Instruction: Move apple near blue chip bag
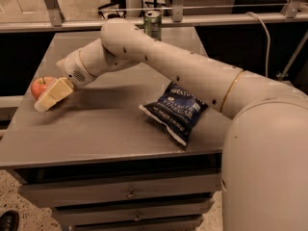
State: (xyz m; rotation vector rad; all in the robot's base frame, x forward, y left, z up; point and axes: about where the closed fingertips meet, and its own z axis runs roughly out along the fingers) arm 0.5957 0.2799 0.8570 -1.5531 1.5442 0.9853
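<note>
at left of table (pixel 110 129), hand (pixel 45 102) beside apple (pixel 39 84)

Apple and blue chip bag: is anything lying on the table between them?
In the camera view, only the gripper, right beside the apple; the tabletop from there to the blue chip bag is bare.

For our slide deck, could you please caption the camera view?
Gripper at the apple on the table's left; chip bag lies further right.

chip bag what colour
The chip bag is navy blue with white lettering, camera view; gripper at the apple.
</note>
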